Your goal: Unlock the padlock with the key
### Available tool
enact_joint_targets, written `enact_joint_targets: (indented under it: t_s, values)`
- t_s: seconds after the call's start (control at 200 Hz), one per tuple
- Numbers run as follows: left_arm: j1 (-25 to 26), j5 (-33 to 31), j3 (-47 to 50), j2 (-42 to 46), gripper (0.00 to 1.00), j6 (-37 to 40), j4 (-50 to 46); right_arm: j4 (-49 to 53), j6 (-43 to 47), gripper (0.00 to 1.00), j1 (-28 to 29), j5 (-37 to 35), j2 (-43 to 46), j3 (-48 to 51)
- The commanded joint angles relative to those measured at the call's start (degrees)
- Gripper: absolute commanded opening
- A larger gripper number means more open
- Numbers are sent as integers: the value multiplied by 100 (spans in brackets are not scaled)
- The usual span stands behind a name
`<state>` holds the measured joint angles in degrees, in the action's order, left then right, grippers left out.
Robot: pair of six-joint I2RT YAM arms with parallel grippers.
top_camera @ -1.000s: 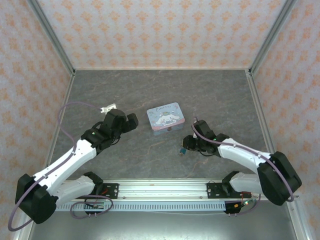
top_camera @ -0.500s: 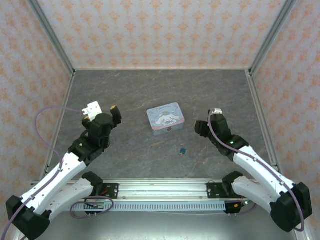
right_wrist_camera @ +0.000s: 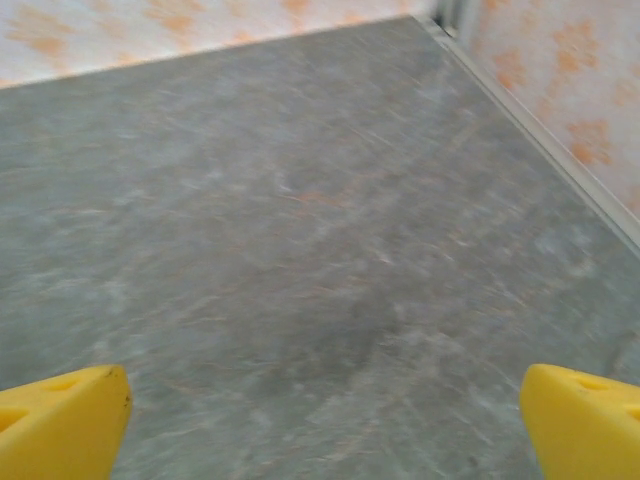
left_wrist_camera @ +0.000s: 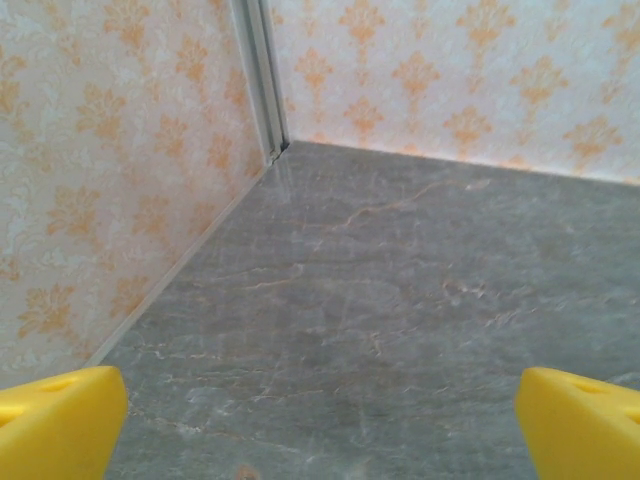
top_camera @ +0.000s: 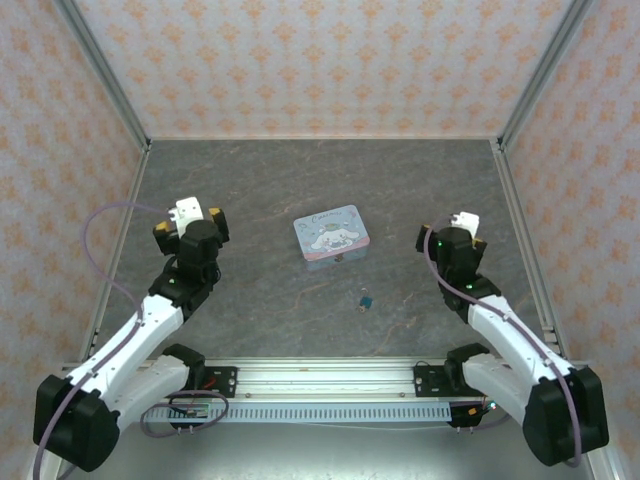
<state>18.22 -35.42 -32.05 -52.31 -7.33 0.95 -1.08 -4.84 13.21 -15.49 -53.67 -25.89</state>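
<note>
Dark grey marbled floor filled the pen from my seat, boxed in by pale walls printed with orange motifs, and a metal rail ran across the near edge where both arms were bolted. The left arm reached up the left side, and the right arm mirrored it on the right, both well apart from the middle. Between them sat the light blue cartoon tin, flat on the floor and turned a little askew. The left gripper hung over bare floor to the tin's left, and on the left wrist camera I had its yellow fingertips spread to opposite corners of the picture, so it was wide open with nothing between them, looking towards a corner post of the pen. The right gripper hung to the tin's right, its own yellow fingertips likewise spread wide over grey floor, empty-handed. And there was the padlock, a tiny teal dot lying on the floor just on the near side of the tin, clear of both grippers and a touch closer to the right one. The key I couldn't make out at that size.
</note>
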Motion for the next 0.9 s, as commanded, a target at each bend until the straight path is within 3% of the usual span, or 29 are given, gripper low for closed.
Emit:
enact_joint_targets:
  t_s: [0.0, 0.115, 0.51, 0.696, 0.786, 0.896]
  values:
    - [-50, -92, 204, -103, 100, 441, 563, -973, 53, 99, -358, -65, -144, 146]
    - [-114, -110, 410, -292, 100, 618, 872, -2218, 372, 99, -565, 136, -484, 584]
    - [-471, 286, 1070, -973, 100, 618, 2316, -4421, 779, 99, -907, 801, -2212, 781]
    - [-627, 676, 1319, -1282, 100, 712, 3087, -5958, 791, 99, -1013, 924, -3391, 976]
    - [-757, 933, 1431, -1431, 100, 685, 3446, -4843, 672, 99, -1056, 868, -3235, 548]
    - [-892, 1215, 1487, -1663, 100, 653, 3802, -4452, 612, 99, -1127, 892, -3342, 247]
